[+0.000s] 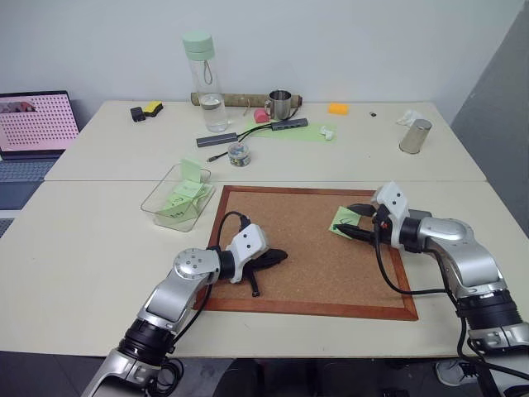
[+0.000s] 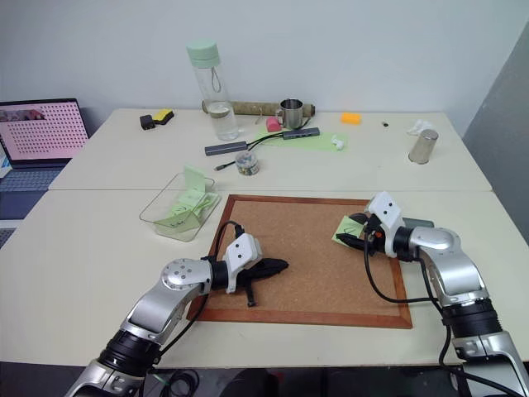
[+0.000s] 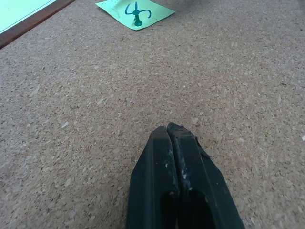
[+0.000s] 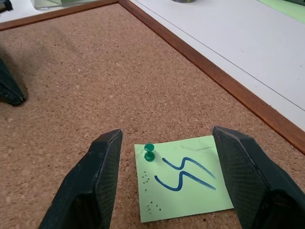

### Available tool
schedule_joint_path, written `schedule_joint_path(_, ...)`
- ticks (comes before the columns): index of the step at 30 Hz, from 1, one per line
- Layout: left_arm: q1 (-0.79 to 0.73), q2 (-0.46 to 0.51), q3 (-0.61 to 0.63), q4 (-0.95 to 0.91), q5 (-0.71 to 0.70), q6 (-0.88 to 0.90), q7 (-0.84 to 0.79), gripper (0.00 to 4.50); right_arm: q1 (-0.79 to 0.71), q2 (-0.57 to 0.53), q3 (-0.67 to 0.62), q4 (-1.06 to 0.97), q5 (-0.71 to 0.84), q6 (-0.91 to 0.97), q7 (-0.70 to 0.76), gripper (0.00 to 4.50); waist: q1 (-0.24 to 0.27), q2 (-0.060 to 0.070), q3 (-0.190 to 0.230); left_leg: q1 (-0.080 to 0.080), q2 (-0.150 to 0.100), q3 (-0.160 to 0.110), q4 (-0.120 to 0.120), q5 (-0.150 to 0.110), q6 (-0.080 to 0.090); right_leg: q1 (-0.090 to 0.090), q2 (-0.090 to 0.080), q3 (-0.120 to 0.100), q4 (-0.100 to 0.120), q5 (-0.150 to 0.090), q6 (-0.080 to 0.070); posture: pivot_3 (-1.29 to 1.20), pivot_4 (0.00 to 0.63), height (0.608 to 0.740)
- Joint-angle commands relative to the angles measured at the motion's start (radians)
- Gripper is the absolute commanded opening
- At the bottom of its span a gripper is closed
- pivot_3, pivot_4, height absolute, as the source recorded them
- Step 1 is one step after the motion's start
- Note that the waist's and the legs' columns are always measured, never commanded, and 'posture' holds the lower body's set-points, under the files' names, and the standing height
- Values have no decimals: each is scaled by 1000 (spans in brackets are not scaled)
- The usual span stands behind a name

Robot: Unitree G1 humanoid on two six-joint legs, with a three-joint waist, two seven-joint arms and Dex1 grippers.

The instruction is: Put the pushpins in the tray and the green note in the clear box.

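The green note (image 4: 186,181), a small light green square with a dark squiggle, lies on the corkboard (image 1: 314,265) near its right edge. A dark green pushpin (image 4: 149,152) stands in one corner of the note. My right gripper (image 4: 167,136) is open just above the board, one finger on each side of the note and pin, touching neither. My left gripper (image 1: 277,258) rests shut and empty on the board's left part, pointing toward the note (image 3: 136,12). The clear box (image 1: 161,194) stands off the board's far left corner with green papers inside. A dark grey strip (image 2: 417,222) behind my right wrist may be the tray.
At the back of the table stand a tall bottle with a mint cap (image 1: 203,78), a small glass jar (image 1: 239,154), a metal mug (image 1: 279,104), a steel cup (image 1: 415,136) and a long pale green sheet (image 1: 293,132). A laptop (image 1: 33,124) sits at the far left.
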Motion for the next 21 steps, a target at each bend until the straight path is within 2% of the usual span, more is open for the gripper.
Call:
schedule_joint_path(1,38,18,-19,31,31,41,4,0,-32,23,8,31,-14,-45,2,3119,-1,0,0,0,0,0,0,0,0,0,0,0,0,0,0,0,150,740)
schedule_joint_path(9,45,21,-19,19,29,49,11,0,-32,59,18,88,-32,-88,4,3119,-1,0,0,0,0,0,0,0,0,0,0,0,0,0,0,0,150,740)
schedule_joint_path(11,47,22,-19,17,29,50,12,0,-35,67,17,104,-34,-95,2,2753,-1,0,0,0,0,0,0,0,0,0,0,0,0,0,0,0,150,740)
schedule_joint_path(12,47,22,-19,17,29,50,12,0,-36,70,15,109,-35,-97,3,2727,-1,0,0,0,0,0,0,0,0,0,0,0,0,0,0,0,150,740)
schedule_joint_path(21,54,24,-17,10,29,54,15,0,-31,81,3,126,-28,-96,7,963,-2,0,0,0,0,0,0,0,0,0,0,0,0,0,0,0,150,740)
